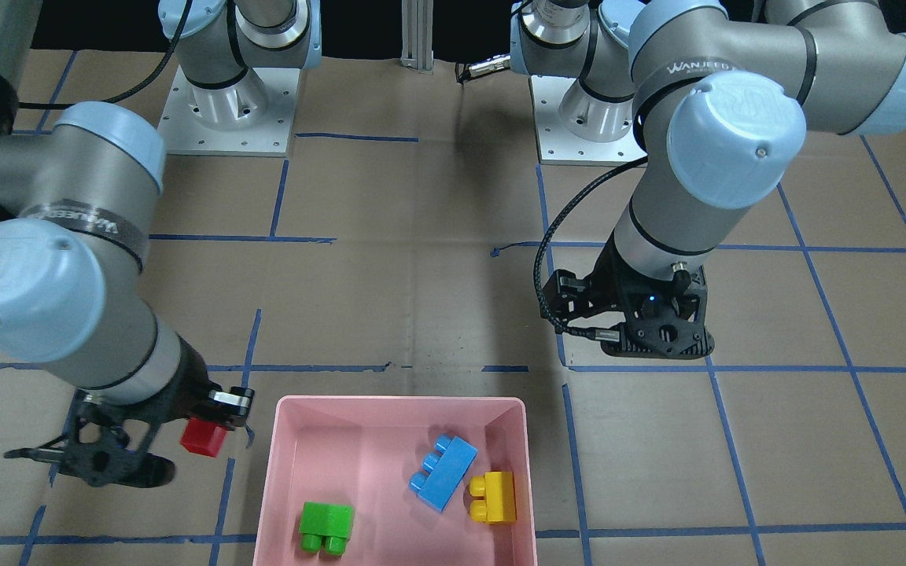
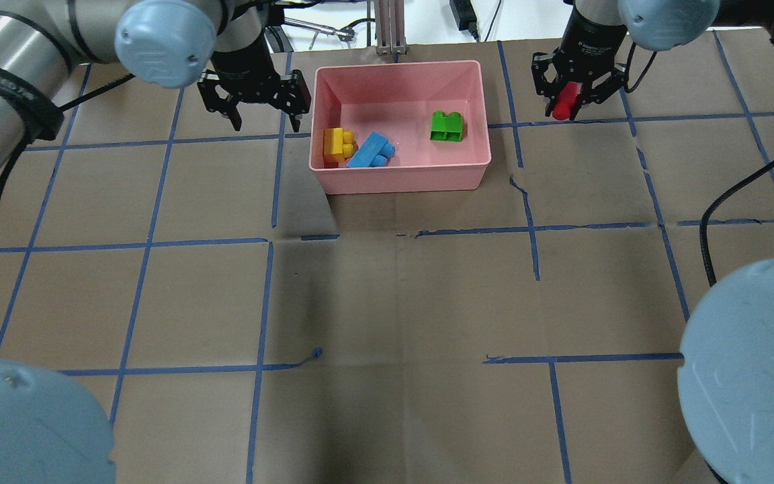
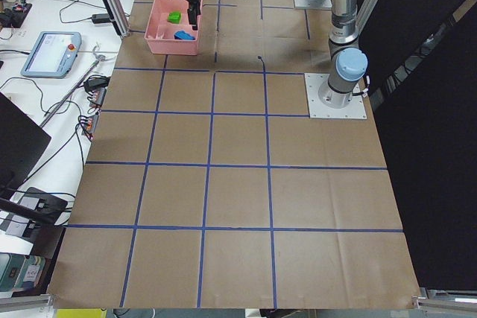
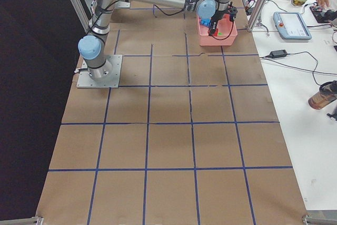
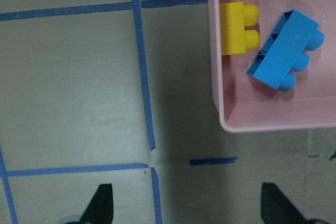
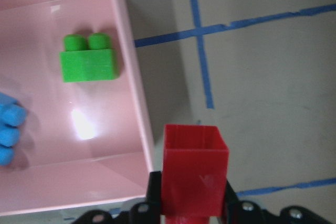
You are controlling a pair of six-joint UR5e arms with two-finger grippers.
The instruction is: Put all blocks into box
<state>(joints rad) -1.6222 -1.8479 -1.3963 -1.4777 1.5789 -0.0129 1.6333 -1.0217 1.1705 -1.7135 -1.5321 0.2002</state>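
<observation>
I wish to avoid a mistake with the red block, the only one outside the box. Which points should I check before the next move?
1. Red block gripped by right gripper: ok.
2. Red block over box: not ok, it is outside, beside the rim.
3. Red block higher than the rim: cannot tell.
4. Bare floor in box between green block and blue block: ok.
5. Left gripper outside box: ok, open.
6. Yellow block inside box: ok.

The box point(image 2: 400, 178) is pink. Green block point(image 2: 447, 126), light-blue block point(image 2: 370, 150), yellow block point(image 2: 334, 144), red block point(image 2: 565, 104). The brown surface point(image 2: 394, 302) bears a blue taped grid point(image 2: 91, 247).
</observation>
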